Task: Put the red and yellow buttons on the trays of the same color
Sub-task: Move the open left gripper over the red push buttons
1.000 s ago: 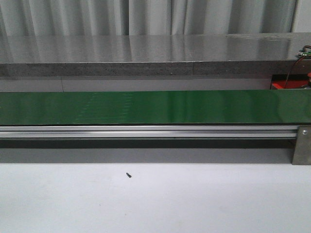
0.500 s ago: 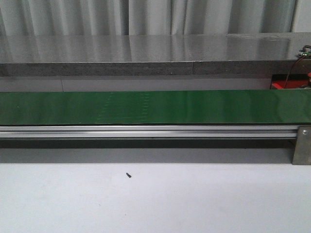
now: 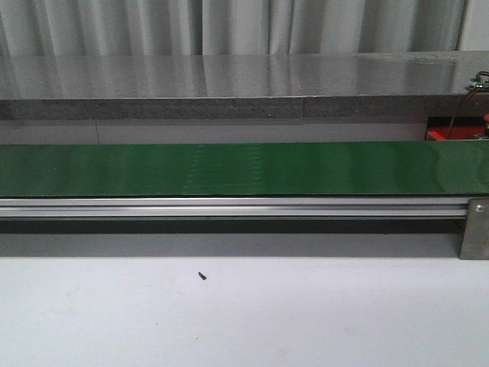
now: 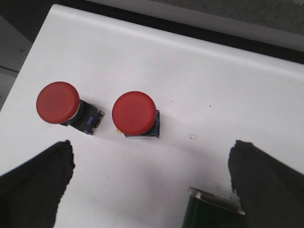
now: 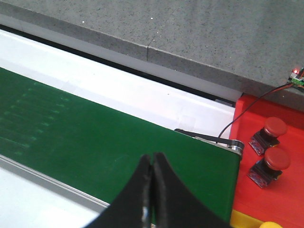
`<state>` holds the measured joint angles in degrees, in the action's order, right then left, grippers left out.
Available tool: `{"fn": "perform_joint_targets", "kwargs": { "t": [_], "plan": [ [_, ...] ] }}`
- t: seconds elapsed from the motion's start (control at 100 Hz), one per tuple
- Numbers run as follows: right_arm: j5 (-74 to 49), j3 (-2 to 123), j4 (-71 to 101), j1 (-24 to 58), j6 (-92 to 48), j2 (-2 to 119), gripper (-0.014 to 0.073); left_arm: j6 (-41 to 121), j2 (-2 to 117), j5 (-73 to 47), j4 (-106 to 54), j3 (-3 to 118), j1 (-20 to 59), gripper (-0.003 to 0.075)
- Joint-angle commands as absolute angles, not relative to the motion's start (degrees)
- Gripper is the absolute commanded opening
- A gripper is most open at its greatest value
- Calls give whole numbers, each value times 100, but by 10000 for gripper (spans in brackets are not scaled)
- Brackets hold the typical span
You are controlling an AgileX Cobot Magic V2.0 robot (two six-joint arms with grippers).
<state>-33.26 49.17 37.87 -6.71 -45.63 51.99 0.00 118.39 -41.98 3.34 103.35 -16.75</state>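
Left gripper [image 4: 151, 190] spread above upright red button [image 4: 135, 112]; looked rigid, light, domed cap prob slippery—grab body. Right gripper [image 5: 153, 166] pressed together, empty.

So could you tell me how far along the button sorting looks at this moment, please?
Done: two red buttons sit on the red tray. In hand: nothing; the right gripper is shut and empty above the green belt, and the left gripper is open. Left: two red buttons still lie on the white surface.
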Motion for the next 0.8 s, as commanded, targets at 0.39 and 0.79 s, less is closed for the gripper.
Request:
{"fn": "perform_joint_targets", "kwargs": {
  "t": [0.39, 0.79],
  "plan": [
    [-3057, 5067, 3911, -669, -4594, 5133, -68, -55, 12232, -3503, 459, 11096, -1698, 619],
    [-3057, 5067, 3911, -669, -4594, 5133, -68, -55, 12460, -3057, 459, 11120, -1698, 619]
  ]
}}
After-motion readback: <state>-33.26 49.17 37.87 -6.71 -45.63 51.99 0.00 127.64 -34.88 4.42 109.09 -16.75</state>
